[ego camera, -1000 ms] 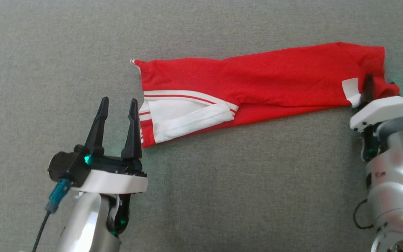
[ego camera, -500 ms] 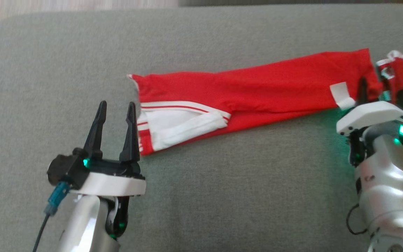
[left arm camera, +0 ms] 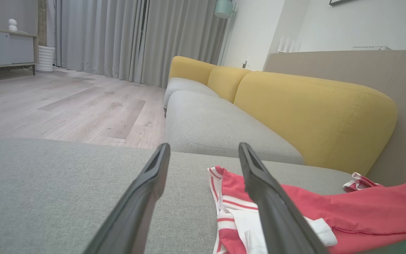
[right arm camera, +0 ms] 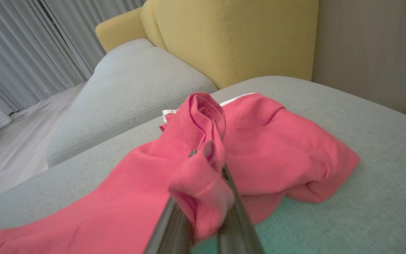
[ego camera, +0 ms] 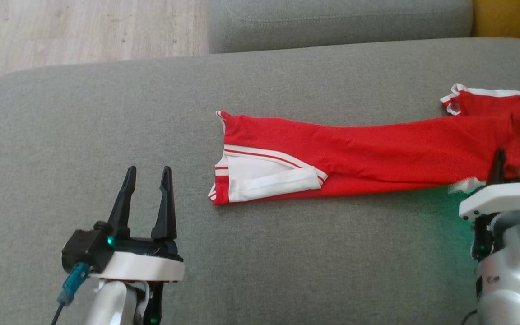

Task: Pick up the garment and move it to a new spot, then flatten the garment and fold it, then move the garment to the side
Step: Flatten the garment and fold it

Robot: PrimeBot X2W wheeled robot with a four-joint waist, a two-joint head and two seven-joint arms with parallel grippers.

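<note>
- Sofa seat (ego camera: pixel 106 135): grey and broad, spread under everything in the head view. Carries the garment.
- Yellow backrest (left arm camera: pixel 312 116): rises behind the seat at the right of the left wrist view.
- Wood floor (ego camera: pixel 84 27): lies beyond the seat at the upper left of the head view.
- Garment (ego camera: pixel 377 158): red with white stripes. Runs as a long narrow band from the centre of the head view to its right edge. Lies flat at the striped centre end. Sits bunched and raised at the right end, with a white-edged corner poking up near the upper right.
- Right gripper (right arm camera: pixel 204 218): sits at the bottom centre of the right wrist view, squeezed nearly closed on a rolled fold of the garment's right end. Has its fingertips hidden under the cloth draped over them.
- Left gripper (ego camera: pixel 148 170): sits at the lower left of the head view, spread wide with nothing between the fingers. Stands apart from the striped end, down and to its left.
- Progress, as a judgement:
  - Looks past the first move and most of the flattening, with the band already narrowed lengthwise.
  - Cannot say for sure whether that narrowing is a finished fold, since the right end is crumpled.
  - Leaves the right end to smooth, probably a fold end over end, then the shift to the side.
</note>
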